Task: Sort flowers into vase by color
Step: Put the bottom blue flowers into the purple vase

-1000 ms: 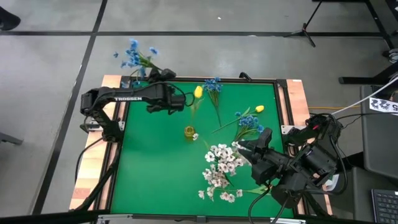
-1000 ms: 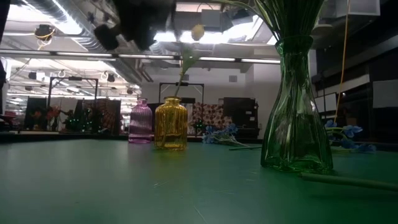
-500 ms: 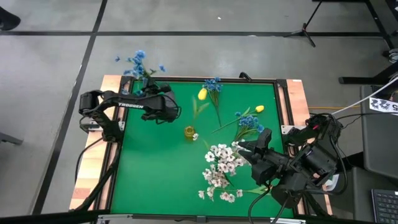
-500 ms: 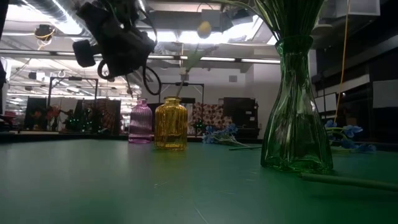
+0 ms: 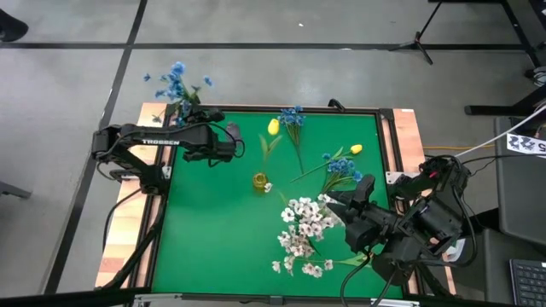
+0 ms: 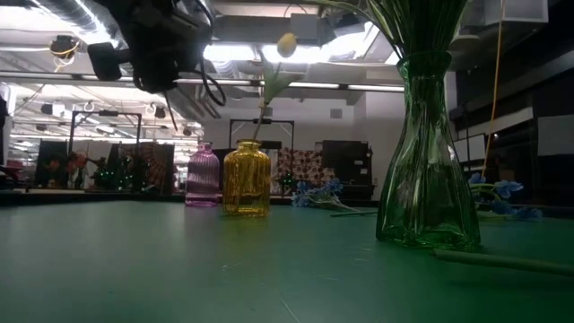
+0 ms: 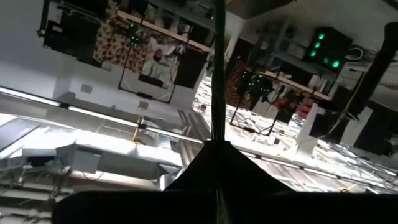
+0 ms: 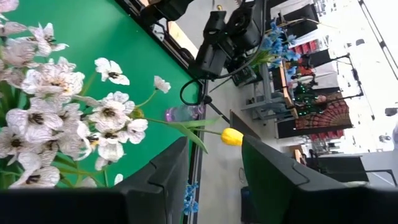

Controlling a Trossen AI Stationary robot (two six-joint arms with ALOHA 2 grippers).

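My left gripper is over the table's far left corner, shut on a blue flower sprig; in the low view the gripper is high at the left. Below it stands a purple vase. A yellow vase holds a yellow tulip. A green vase holds the white flowers. Two blue sprigs and a yellow tulip lie on the mat. My right gripper waits open beside the white flowers. My left gripper pinches the sprig's thin green stem between its two shut fingers. The fingers are about level and point toward the table's far edge, and the stem runs on from their tips. The sprig is lifted clear of the table, its blossoms past the far left corner.
A raised black frame borders the green mat. The mat's near left part holds nothing. My right arm fills the near right corner. Beyond the table is open floor with tripod legs.
My left gripper has drawn back toward the table's left edge, sinking a little and rolling slightly, with the blue sprig kept in its hold. The purple vase, which the arm covered before, now shows in the high view. The yellow tulip stays in the yellow vase.
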